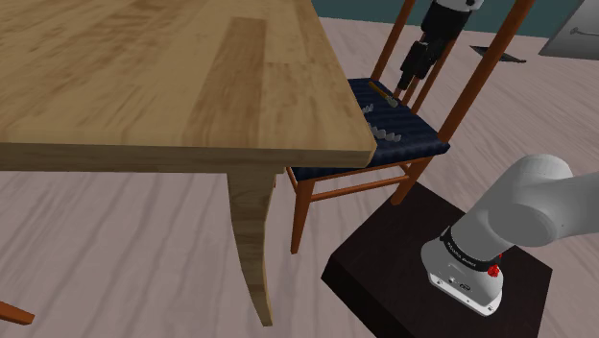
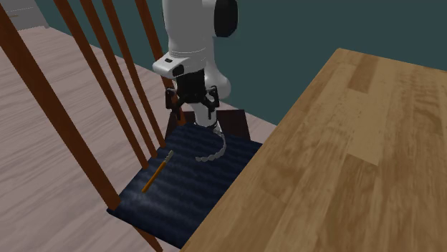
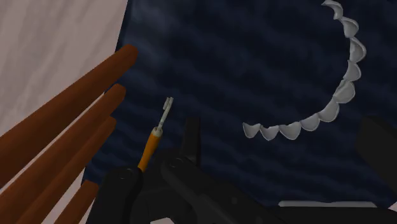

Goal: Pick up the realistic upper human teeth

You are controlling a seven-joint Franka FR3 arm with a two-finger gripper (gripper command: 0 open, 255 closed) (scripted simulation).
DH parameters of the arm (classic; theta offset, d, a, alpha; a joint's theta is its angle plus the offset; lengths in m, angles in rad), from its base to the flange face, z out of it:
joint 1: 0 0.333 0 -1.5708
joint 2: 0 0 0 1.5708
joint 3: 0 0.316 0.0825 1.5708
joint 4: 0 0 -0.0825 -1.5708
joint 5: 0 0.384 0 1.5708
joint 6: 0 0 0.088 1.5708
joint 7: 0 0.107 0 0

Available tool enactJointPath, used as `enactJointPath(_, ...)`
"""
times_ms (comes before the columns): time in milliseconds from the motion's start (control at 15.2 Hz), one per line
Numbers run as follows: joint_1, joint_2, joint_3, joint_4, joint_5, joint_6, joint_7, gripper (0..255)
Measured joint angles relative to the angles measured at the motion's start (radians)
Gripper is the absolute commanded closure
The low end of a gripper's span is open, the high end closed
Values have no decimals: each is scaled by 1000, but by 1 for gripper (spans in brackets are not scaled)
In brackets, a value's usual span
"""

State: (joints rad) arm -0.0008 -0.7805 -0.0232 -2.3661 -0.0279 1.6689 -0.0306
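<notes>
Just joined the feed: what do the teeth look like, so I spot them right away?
Beside the wooden table stands a chair with a dark blue seat. On that seat lies a pale grey, curved row of teeth; the tool beside it is straight and orange-handled.

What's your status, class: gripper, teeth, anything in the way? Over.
Gripper open above blue chair seat. Teeth on seat, not held. Orange-handled tool lies apart from them.

Teeth (image 2: pixel 212 152) and slim implement (image 2: pixel 157 172) lie apart on the chair seat (image 2: pixel 188 204), teeth nearer the desk (image 2: pixel 344 157).
</notes>
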Motion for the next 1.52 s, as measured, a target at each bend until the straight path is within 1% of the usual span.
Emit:
enactJointPath(66,0,0,0,0,0,0,0,0)
enactJointPath(198,13,10,22,-12,9,14,12,0)
enactJointPath(528,64,38,109,-71,48,69,64,0)
enactJointPath(660,84,57,143,-78,64,86,87,0)
enactJointPath(1188,93,66,159,-172,74,185,96,0)
enactJointPath(1254,92,67,160,-176,74,190,96,255)
enactJointPath(1518,92,67,159,-181,74,196,95,255)
